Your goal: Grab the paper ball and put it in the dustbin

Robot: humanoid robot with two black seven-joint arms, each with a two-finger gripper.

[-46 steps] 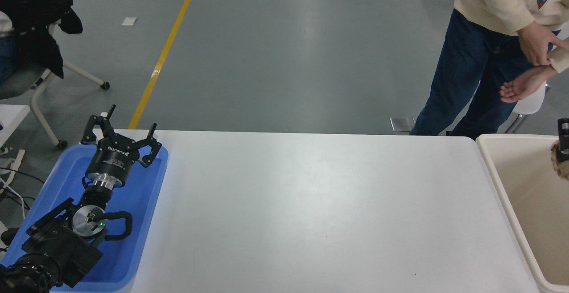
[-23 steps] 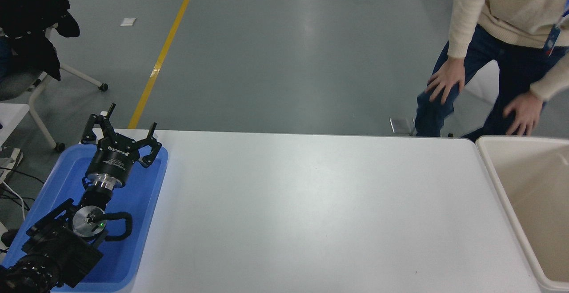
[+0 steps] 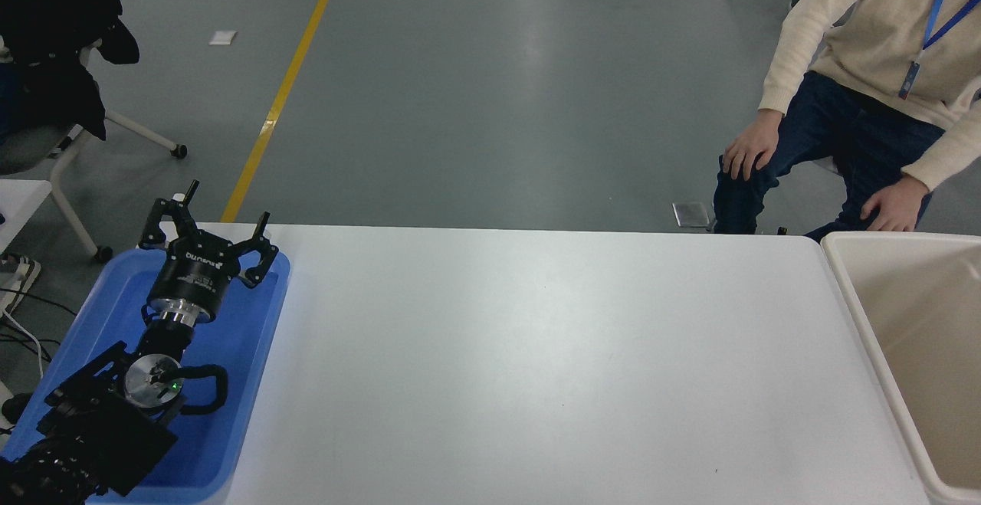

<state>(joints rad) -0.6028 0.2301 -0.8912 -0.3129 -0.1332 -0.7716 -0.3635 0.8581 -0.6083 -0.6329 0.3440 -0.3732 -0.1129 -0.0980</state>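
Note:
The cream-beige dustbin (image 3: 843, 275) stands at the table's right end; only its left rim and part of its smooth inner wall show. No paper ball is in view. My left gripper (image 3: 222, 214) is parked at the lower left over the blue tray, fingers spread open and empty. My right arm and gripper are out of the picture.
A flat blue tray (image 3: 260, 321) lies at the table's left end under the left arm. A person in a cream sweater (image 3: 866, 45) sits at the far right, hands on knees. A chair with dark clothing (image 3: 54, 22) stands at the far left.
The right gripper with the paper ball, at the right edge over the bin one second ago, has left the view. The person has bent down and sat.

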